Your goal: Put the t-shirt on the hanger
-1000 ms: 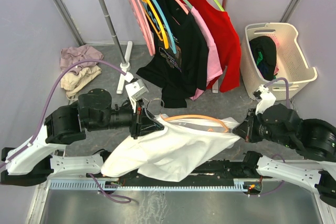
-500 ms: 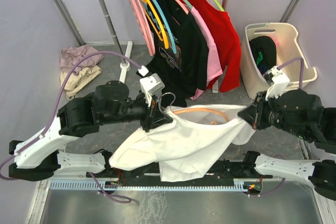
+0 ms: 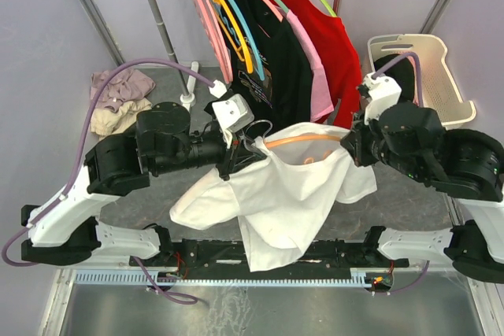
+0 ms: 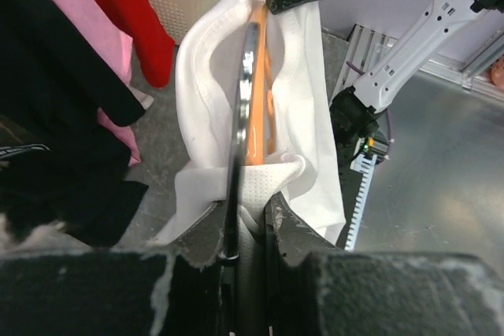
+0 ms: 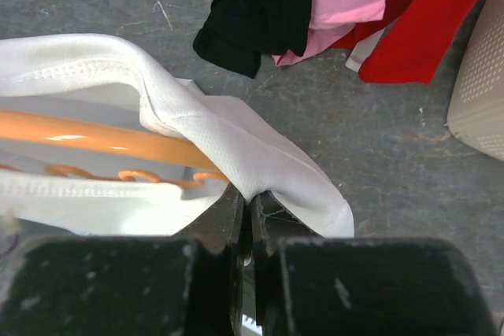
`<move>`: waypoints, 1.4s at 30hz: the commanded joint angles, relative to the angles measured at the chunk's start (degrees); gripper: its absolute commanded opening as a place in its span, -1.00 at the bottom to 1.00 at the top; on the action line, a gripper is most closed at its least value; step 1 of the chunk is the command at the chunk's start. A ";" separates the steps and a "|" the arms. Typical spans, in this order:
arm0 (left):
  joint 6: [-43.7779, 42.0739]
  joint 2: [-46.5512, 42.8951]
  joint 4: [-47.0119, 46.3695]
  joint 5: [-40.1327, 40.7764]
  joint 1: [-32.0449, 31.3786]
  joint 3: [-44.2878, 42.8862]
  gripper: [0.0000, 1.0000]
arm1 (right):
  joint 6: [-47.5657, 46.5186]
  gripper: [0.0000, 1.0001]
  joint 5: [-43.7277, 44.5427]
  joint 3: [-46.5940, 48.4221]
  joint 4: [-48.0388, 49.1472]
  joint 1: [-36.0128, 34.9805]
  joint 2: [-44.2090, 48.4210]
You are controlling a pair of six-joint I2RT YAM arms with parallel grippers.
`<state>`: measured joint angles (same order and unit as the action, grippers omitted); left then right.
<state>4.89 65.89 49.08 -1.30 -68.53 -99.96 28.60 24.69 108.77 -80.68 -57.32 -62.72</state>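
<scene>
The white t-shirt (image 3: 291,194) hangs in the air between my two grippers, its open neck stretched over the orange hanger (image 3: 303,138). My left gripper (image 3: 240,151) is shut at the hanger's metal hook (image 4: 246,100), with a fold of white cloth caught in the jaws. In the left wrist view the gripper (image 4: 246,210) looks along the orange arch (image 4: 260,92) inside the t-shirt (image 4: 303,76). My right gripper (image 3: 352,147) is shut on the shirt's edge at the hanger's far end. The right wrist view shows that gripper (image 5: 250,198) pinching the t-shirt (image 5: 236,139) beside the hanger (image 5: 94,138).
Behind stands a clothes rack (image 3: 169,37) with a black shirt (image 3: 268,76), a pink shirt, a red shirt (image 3: 335,53) and several coloured hangers. A white laundry basket (image 3: 449,76) sits at the right. A heap of clothes (image 3: 118,100) lies on the floor at the left.
Both arms have risen and moved toward the rack, carrying hanger and shirt with them. The shirt still reaches over the near rail and now hangs lower in the middle.
</scene>
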 commanded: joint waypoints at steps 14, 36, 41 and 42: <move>-10.46 6.32 -4.48 -3.07 0.26 -13.23 -0.95 | -7.06 -0.05 -11.59 11.79 5.09 0.11 -2.73; -1.00 -5.82 -22.39 -3.28 0.24 21.83 -0.95 | -1.06 0.13 -22.60 -10.36 21.37 0.10 1.53; -0.05 -6.26 -23.38 -2.80 0.25 24.70 -0.95 | -0.22 0.22 -22.89 -14.83 25.83 0.16 2.52; 0.20 -6.22 -23.46 -2.56 0.24 24.99 -0.95 | -0.03 0.24 -22.69 -15.58 26.82 0.11 2.90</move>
<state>1.26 61.10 33.45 -3.55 -68.01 -75.42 27.31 2.26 94.61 -62.08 -57.28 -62.43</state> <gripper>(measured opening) 0.176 0.602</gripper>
